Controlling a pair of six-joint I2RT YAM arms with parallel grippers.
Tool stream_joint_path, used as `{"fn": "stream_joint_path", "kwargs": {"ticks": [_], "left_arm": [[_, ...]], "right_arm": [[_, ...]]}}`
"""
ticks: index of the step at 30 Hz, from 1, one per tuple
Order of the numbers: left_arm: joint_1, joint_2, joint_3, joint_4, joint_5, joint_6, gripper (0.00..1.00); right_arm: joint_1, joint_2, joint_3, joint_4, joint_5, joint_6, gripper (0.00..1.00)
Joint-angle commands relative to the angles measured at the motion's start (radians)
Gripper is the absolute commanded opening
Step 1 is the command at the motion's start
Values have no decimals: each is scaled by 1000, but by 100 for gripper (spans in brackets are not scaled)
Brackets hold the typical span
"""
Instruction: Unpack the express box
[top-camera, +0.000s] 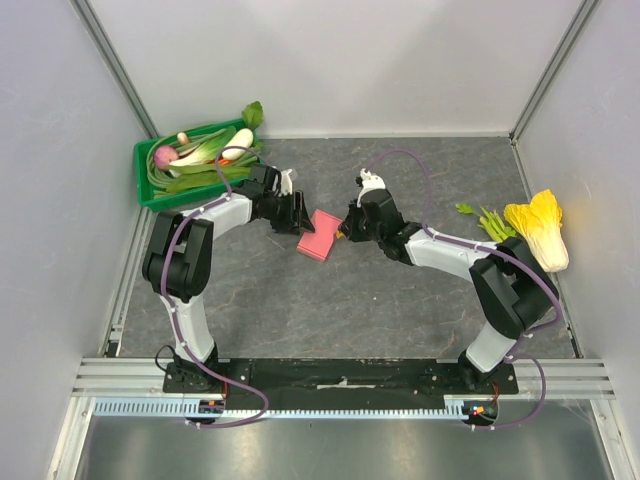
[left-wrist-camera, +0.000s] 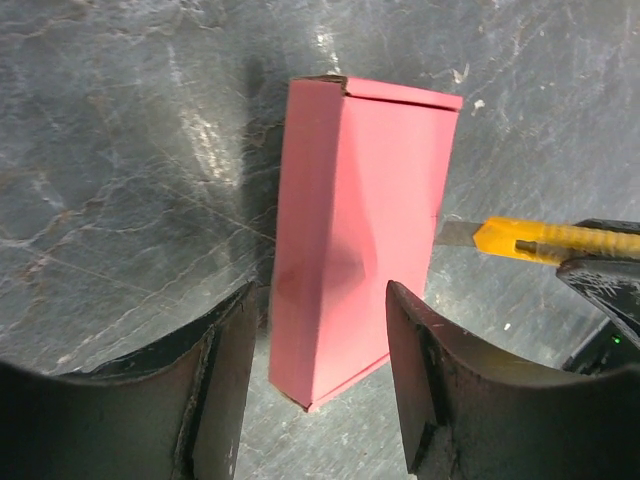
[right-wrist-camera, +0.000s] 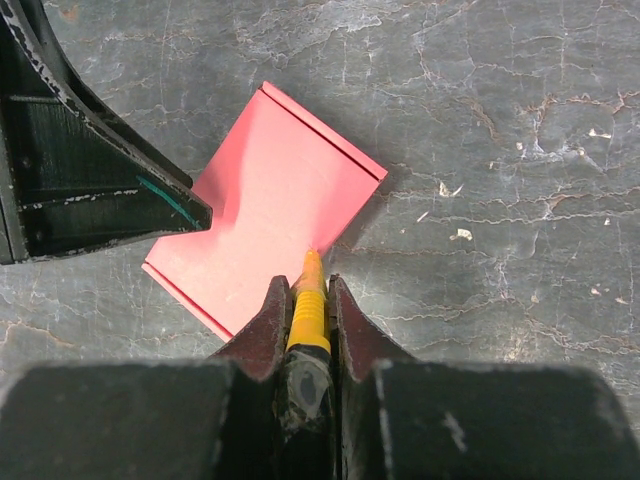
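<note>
Mid-frame, express box (left-wrist-camera: 360, 230) flat on table (top-camera: 400, 300), long axis pointing into left pincer (left-wrist-camera: 320, 290), jaws wide astride it. Right pincer (right-wrist-camera: 303, 300) clamps yellow knife (left-wrist-camera: 540, 238), blade tip at box's long edge.

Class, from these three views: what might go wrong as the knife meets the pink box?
The left claw stands open astride the flat pink-red cardboard box, apparently not clamping it, so the blade's push may slide the box. The yellow utility knife, shut in the right claw, has its tip at the box's side; it may skid off or cut too deep.
</note>
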Motion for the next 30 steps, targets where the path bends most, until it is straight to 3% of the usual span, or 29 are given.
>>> {"fn": "stream_joint_path", "kwargs": {"ticks": [1, 17, 23, 30], "left_arm": [[2, 20, 46, 5, 113, -31, 60], [4, 76, 95, -104, 15, -51, 59], [4, 88, 95, -86, 87, -68, 59], [4, 109, 106, -74, 279, -87, 59]], "right_arm": [[-9, 8, -18, -80, 36, -11, 0], [-12, -3, -35, -103, 53, 3, 0], [-14, -6, -35, -104, 51, 4, 0], [-14, 3, -29, -109, 53, 9, 0]]}}
